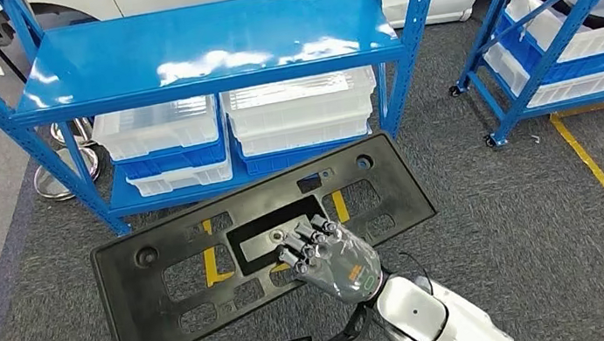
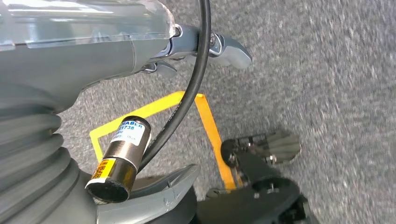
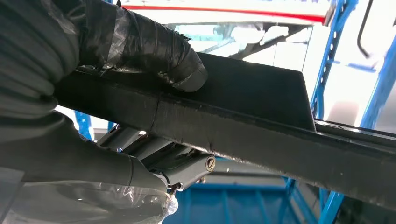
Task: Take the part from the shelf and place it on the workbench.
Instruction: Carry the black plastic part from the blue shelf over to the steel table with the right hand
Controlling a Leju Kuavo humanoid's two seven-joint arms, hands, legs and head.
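Gripping the black part (image 1: 264, 246) at its near long edge, the right hand (image 1: 332, 255) is reaching in from the near right, fingers lying over the top face around the middle cut-out. In the right wrist view the thumb (image 3: 154, 56) is pressing on one face while the grey fingers (image 3: 159, 158) are curling under the other, so the panel's edge (image 3: 261, 135) is being pinched between them. Hanging low over the grey carpet (image 2: 327, 70), the left hand (image 2: 205, 46) is showing little more than a finger or two past the wrist, but it is spread open.

Judging by its look, the part is a moulded plastic panel: light for its size, stiff along the ribs, but long enough to sag or twist when carried from one spot. The surface is looking matte rather than slick. A hold near the centre, as now, is probably balancing it best.

It is a wide, flat, black rectangle with clipped corners, pierced by several rectangular windows and round holes, tilting slightly with its right end farther away. It is hovering above the carpet, in front of the blue shelf (image 1: 203, 47), whose lower level is holding stacked white bins (image 1: 299, 109).
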